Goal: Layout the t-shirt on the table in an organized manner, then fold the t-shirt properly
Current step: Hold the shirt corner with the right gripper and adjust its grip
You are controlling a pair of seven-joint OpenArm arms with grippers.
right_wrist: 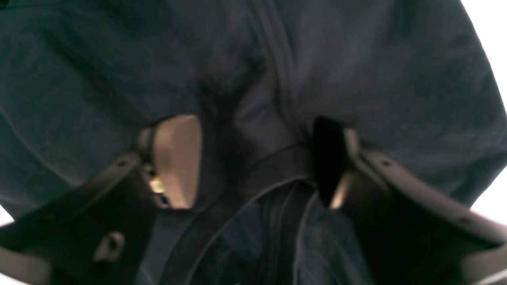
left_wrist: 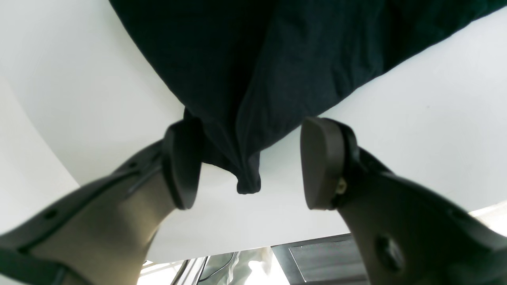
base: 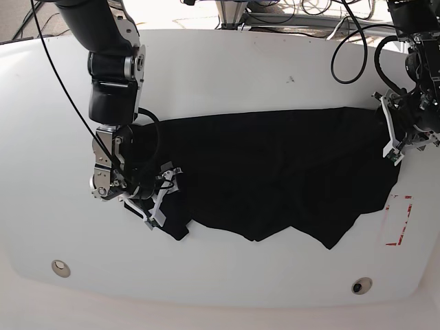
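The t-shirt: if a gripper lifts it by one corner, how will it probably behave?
The t-shirt will probably hang limp: it lies creased with a wavy hem. On the glossy table it may slide easily. A thin corner sits between the left gripper fingers and could slip out.

One large plain black soft fabric t-shirt lies on one wide glossy white counter with rounded corners. The counter shows two small round holes: one near its front left corner, one near its front right. There is one red rectangular tape mark. Two robot arms are in the base view, each ending in one gripper, so two grippers: the right gripper and the left gripper.
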